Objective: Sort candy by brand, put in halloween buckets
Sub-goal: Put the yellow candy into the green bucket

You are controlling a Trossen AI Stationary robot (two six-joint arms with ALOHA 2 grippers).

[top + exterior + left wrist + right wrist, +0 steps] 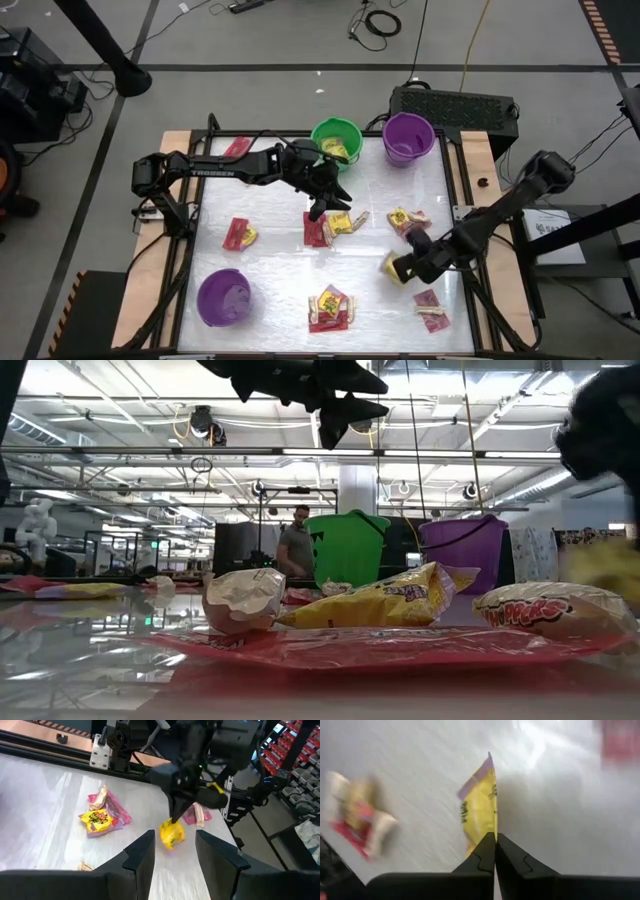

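High view, right claw (pixel 392 268) pinching yellow packet (pixel 389 265), clear of table edge (pixel 458 200)

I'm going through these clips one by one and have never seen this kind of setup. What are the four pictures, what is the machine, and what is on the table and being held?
The machine is two dark robot arms at a table. One picture looks straight down, one sits at table height, and one camera rides on each wrist.

On the table stand a green bucket and a purple bucket at the far edge, and another purple bucket at the near left. Small wrapped candy lies scattered between them, such as a red packet and a mixed pile.

The right gripper has its jaws shut on a yellow packet; the left wrist picture shows it held just above the table. The left gripper is above the middle of the table near the green bucket, jaws apart, holding nothing.
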